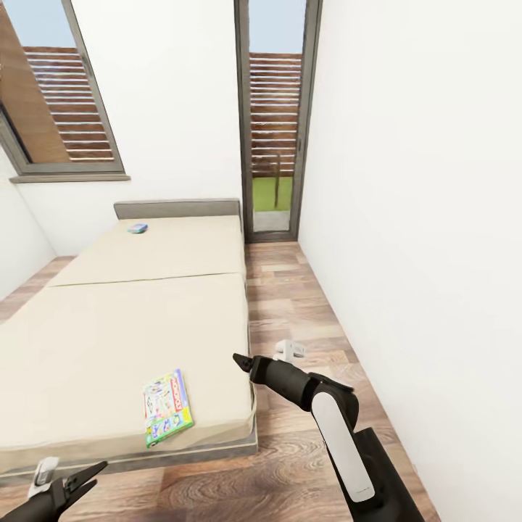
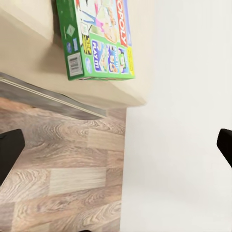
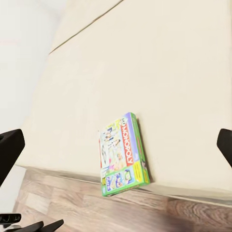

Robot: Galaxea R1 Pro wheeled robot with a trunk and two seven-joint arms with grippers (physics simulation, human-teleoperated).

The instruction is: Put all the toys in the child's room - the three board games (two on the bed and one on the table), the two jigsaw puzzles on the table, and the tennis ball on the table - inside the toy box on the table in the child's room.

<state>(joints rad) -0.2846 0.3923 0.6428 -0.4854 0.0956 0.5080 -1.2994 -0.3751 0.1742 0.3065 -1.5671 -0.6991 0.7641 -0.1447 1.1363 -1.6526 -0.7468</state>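
I'm looking at the white-and-green board game (image 1: 168, 407) lying flat near the bed's (image 1: 109, 326) front edge, low in the frame left of centre. A smaller blue game (image 1: 138, 228), blurry at this range, is sitting further up by the grey headboard (image 1: 176, 209). My right gripper (image 1: 242, 362) is hanging over the bed's corner with jaws spread wide; the left gripper (image 1: 87, 475), bottom left, is likewise gaping over the wooden floor (image 1: 290, 290).

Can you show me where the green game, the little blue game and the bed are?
green game (image 1: 167, 407), head view, box lid.
little blue game (image 1: 138, 228), head view, its top.
bed (image 1: 109, 326), head view, bare mattress.
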